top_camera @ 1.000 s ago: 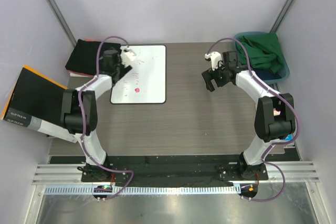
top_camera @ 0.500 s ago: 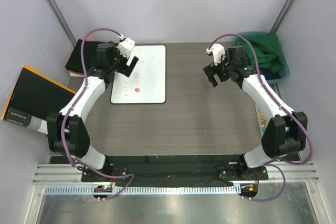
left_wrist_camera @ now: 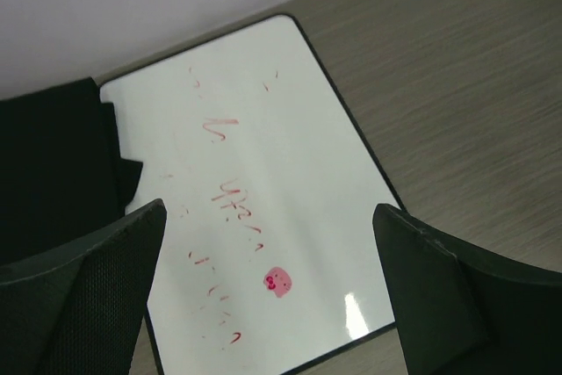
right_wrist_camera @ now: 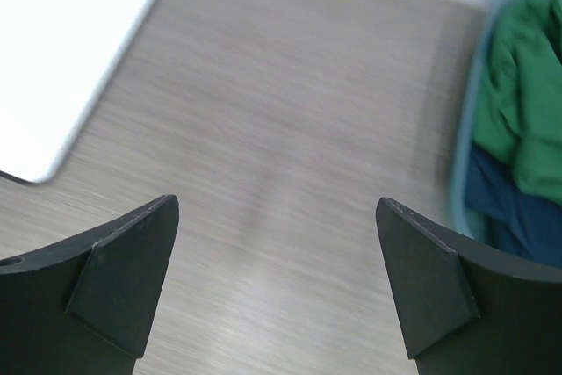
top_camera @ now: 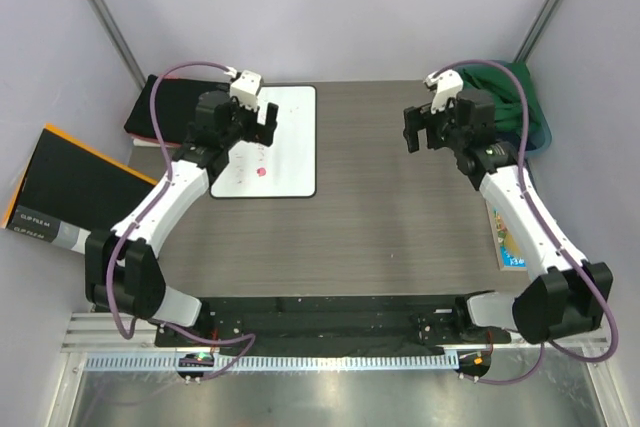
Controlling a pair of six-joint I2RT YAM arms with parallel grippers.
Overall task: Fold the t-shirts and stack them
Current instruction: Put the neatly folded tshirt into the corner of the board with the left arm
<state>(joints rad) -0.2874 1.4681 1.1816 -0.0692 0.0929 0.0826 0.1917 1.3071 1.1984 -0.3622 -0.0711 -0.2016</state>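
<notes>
Black fingers frame each wrist view, spread wide with nothing between them. Your left end effector is released and hangs above the white board. Your right end effector is released too, over bare desk. Neither touches cloth.

Outward from the left one, the black t-shirt lies folded flat at the far left corner of the desk, just beside the board's edge. It looks like a finished piece parked there on top of the stack.

Outward from the right one, a teal basket at the far right corner holds crumpled green cloth and blue cloth, likely the supply. On that reading, your right arm is nearest the next pick, and the middle of the desk suits the folding.
</notes>
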